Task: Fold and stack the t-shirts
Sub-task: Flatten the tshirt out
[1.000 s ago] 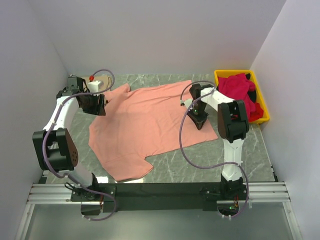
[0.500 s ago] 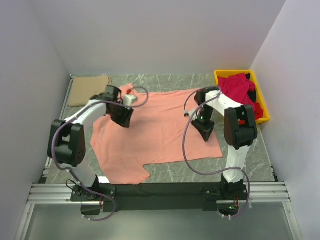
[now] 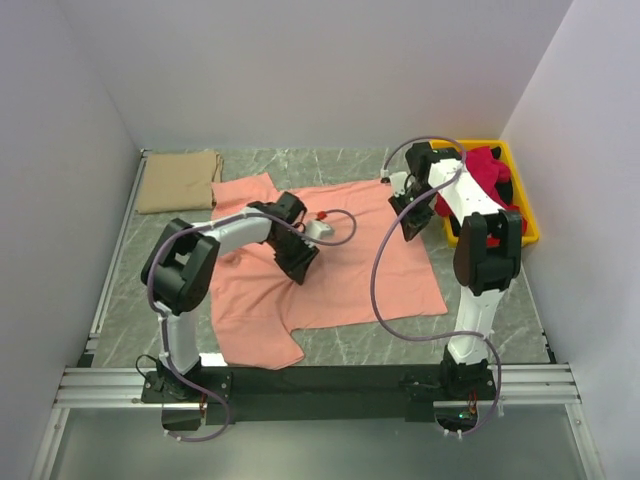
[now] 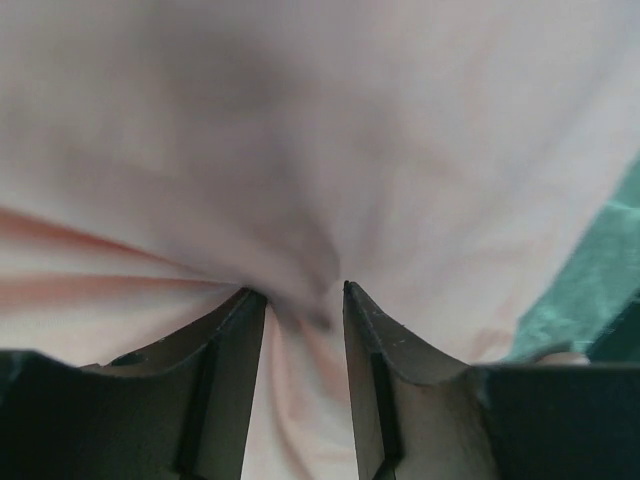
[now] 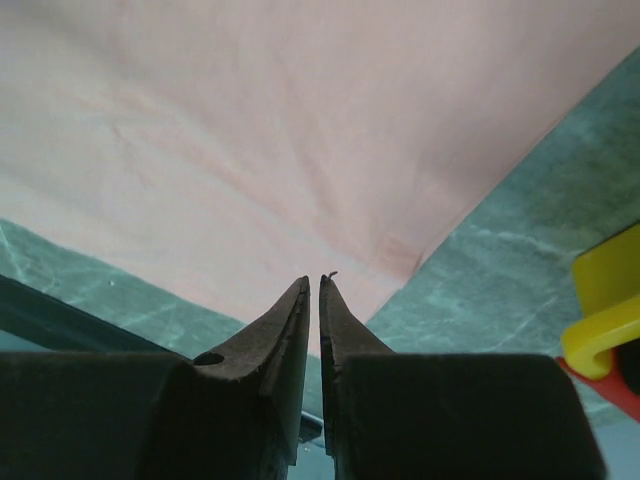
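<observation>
A salmon-pink t-shirt (image 3: 350,275) lies spread out in the middle of the table. My left gripper (image 3: 300,268) is down on its middle. In the left wrist view the gripper (image 4: 297,295) has a fold of the pink cloth (image 4: 320,120) bunched between its fingertips, with creases running to them. My right gripper (image 3: 406,228) is at the shirt's right edge. In the right wrist view it (image 5: 318,280) is shut just above the pink cloth (image 5: 250,130), near its edge, with nothing visible between the fingers. A folded tan-beige t-shirt (image 3: 178,180) lies at the far left. Crimson-red t-shirts (image 3: 490,170) fill the bin.
A yellow plastic bin (image 3: 528,228) stands at the far right, close behind the right arm; its corner shows in the right wrist view (image 5: 610,310). Purple cables loop over the shirt. White walls close in the table on three sides.
My left gripper has moved from the shirt's far left sleeve rightward to its middle. My right gripper has moved up. The shirt is now bunched at its middle.
</observation>
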Tool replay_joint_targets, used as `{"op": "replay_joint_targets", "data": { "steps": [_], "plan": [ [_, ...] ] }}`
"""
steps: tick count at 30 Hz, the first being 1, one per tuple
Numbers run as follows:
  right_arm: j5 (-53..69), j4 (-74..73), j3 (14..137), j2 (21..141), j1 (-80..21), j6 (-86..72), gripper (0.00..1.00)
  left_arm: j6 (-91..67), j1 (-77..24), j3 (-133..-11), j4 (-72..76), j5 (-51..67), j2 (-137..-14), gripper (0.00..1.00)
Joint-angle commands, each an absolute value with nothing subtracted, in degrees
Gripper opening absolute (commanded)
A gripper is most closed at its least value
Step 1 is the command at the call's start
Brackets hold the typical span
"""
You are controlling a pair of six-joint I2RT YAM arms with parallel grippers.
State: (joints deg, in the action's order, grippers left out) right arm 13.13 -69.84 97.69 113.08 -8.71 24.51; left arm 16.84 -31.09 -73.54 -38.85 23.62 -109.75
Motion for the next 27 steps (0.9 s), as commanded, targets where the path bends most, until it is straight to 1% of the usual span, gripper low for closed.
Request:
{"op": "replay_joint_targets", "data": {
  "steps": [1,4,5,6,8,10,11,13,14,15,18,19,20,22,24,26,27],
  "plan": [
    [13.80,-68.38,102.03,115.48,-8.17,21.80,0.16,18.89,-35.16,-75.49,-42.87,32.06,-112.59,0.43],
    [15.11,-68.46,103.27,116.89,-8.26,21.71,0.17,19.43,-32.01,-76.20,-43.42,38.22,-109.26,0.48],
    [15.47,-68.47,103.27,117.16,-8.17,21.71,0.17,18.81,-30.08,-76.64,-43.51,40.06,-108.03,0.50],
    [15.90,-68.55,103.18,117.33,-8.26,21.97,0.17,18.46,-25.88,-78.90,-43.59,41.38,-106.02,0.53],
    [17.40,-67.94,101.87,117.51,-8.35,22.41,0.17,17.93,-21.47,-81.98,-44.29,42.45,-104.33,0.54],
    [18.10,-67.15,100.38,117.68,-9.22,22.76,0.17,16.10,-13.40,-88.21,-43.51,41.32,-103.10,0.57],
    [18.02,-66.37,99.85,117.69,-9.49,22.68,0.17,15.91,-13.36,-88.24,-43.51,40.35,-103.10,0.57],
    [17.93,-64.44,98.88,118.21,-10.28,22.33,0.17,14.77,-9.77,-91.84,-42.63,36.49,-104.32,0.57],
    [17.58,-63.90,99.05,118.65,-10.89,21.89,0.17,14.07,-8.97,-92.80,-42.02,31.86,-105.20,0.57],
    [17.75,-63.64,99.31,119.26,-11.07,21.71,0.17,14.06,-7.57,-94.90,-42.45,30.86,-107.47,0.57],
    [17.93,-62.84,100.63,121.90,-11.77,20.74,0.14,11.70,-6.24,-98.94,-42.98,25.68,-112.91,0.52],
    [17.84,-62.58,101.07,123.04,-11.86,20.74,0.13,11.43,-6.07,-100.18,-44.02,25.32,-114.42,0.48],
    [17.93,-62.32,101.25,123.48,-11.95,20.57,0.10,11.43,-5.46,-101.33,-44.03,26.18,-116.35,0.47],
    [17.32,-61.62,101.34,124.62,-12.13,20.04,0.08,10.20,-5.10,-101.25,-42.98,25.32,-117.50,0.47],
    [15.83,-61.61,101.60,125.50,-12.30,19.78,0.05,8.53,-5.01,-102.21,-42.80,21.91,-119.87,0.45],
    [14.42,-62.05,101.60,126.47,-12.30,19.51,0.05,7.39,-5.01,-102.74,-42.45,19.09,-121.46,0.41],
    [13.89,-62.22,101.34,126.65,-12.22,19.51,0.04,7.21,-5.01,-103.79,-42.71,17.42,-123.20,0.41]
  ]
}}
